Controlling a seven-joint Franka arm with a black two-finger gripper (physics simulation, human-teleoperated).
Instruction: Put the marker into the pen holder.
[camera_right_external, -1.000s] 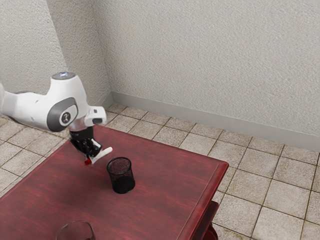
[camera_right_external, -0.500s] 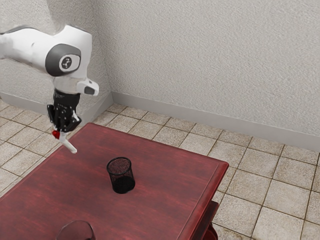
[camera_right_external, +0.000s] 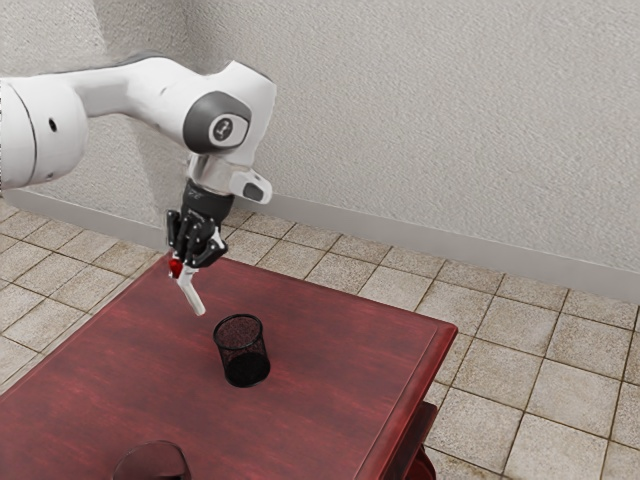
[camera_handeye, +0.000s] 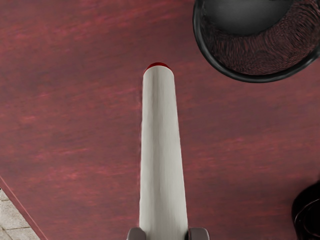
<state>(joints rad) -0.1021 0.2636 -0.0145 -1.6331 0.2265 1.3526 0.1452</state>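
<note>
Nearest in the scene, toward the exterior view's left, a dark, rounded, glossy thing (camera_right_external: 152, 464) sits on the red desk (camera_right_external: 320, 350), cut off by the lower edge; I cannot tell what it is. In the wrist view another curved black shape (camera_handeye: 309, 212) shows in part, and I cannot tell whether it is the same thing. Farther back, the black mesh pen holder (camera_right_external: 242, 352) stands upright, mouth up; its wall and round rim stand between the marker (camera_right_external: 192, 293) and the hollow inside. The marker is outside it, a little farther back and toward the exterior view's left, tilted, its white end down and near the rim, with red up by my grip. My jaws (camera_right_external: 190, 260) are clamped on it, one at either side of its white barrel. In the wrist view a strip of desk shows between marker and holder. Behind me lie the desk's far edge, the tiled floor (camera_right_external: 390, 287) and the pale wall (camera_right_external: 430, 120).
</note>
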